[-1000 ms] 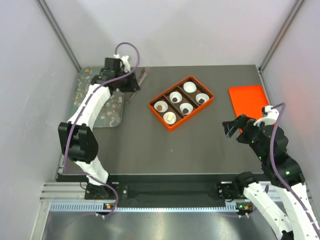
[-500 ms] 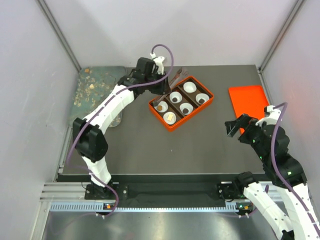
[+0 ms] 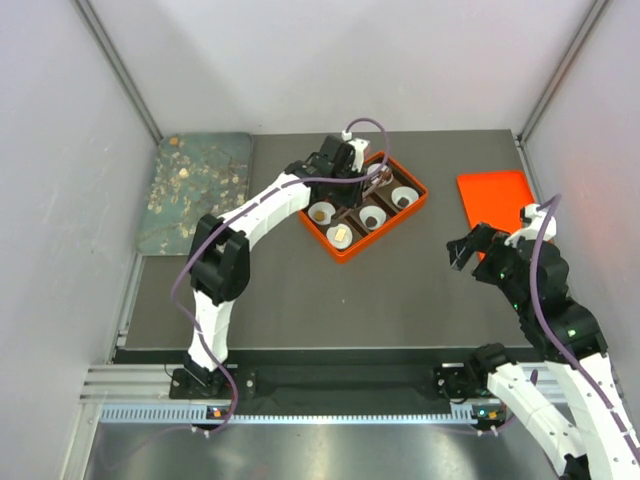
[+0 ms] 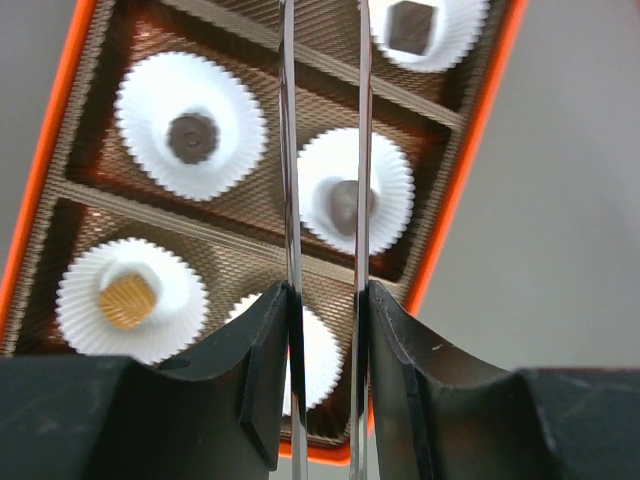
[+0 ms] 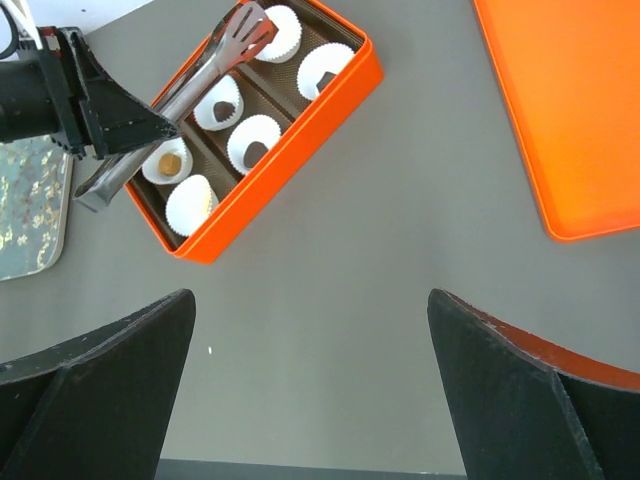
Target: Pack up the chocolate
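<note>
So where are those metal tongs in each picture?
Top external: tongs at upper middle, over the orange box.
Left wrist: tongs run straight up the centre.
Right wrist: tongs at upper left, over the box.
Shared landmark: the orange box.

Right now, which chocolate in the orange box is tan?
The tan chocolate, next to the cream chocolate at one end of the box; all other visible pieces are dark brown.

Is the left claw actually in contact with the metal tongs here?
Touching. The left wrist view shows the left claw with both fingers pressed flat against the outer sides of the two thin arms of the tongs, with no gap on either side.
</note>
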Tool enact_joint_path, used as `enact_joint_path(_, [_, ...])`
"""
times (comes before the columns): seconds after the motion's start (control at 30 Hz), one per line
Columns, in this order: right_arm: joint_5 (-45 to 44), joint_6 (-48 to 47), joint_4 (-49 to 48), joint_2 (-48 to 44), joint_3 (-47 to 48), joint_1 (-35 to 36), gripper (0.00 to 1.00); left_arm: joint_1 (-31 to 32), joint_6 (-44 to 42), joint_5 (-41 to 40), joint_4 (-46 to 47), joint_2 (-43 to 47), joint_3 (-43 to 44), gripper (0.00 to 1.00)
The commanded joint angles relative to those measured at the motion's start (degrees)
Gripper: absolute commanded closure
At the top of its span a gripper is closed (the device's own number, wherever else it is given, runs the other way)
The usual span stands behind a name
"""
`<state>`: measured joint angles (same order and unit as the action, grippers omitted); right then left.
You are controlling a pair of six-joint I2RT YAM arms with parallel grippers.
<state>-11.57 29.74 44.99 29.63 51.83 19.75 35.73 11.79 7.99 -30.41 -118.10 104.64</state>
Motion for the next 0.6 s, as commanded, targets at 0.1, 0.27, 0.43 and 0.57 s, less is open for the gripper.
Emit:
enact_joint_path(0.1, [-1.26, -0.73, -1.75, 0.78, 2.13, 0.47, 0.0, -0.31, -2.47, -5.09, 3.25, -1.51, 3.38, 0.71])
enact_joint_path(0.27, [-1.43, -0.82, -1.66, 1.4, 2.13, 0.55, 0.0, -0.31, -2.91, -4.73, 4.13, -3.62, 3.82, 0.69])
enact_joint_path(0.43, [-1.52, -0.91, -2.1, 1.92, 2.39, 0.56, 0.0, -0.31, -3.18, -5.0, 4.14, -5.12, 5.66, 0.69])
enact_joint_path(0.57, [-1.7, -1.0, -2.28, 2.54, 2.4, 0.47, 0.0, -0.31, -3.35, -5.53, 4.4, -5.99, 6.45, 0.69])
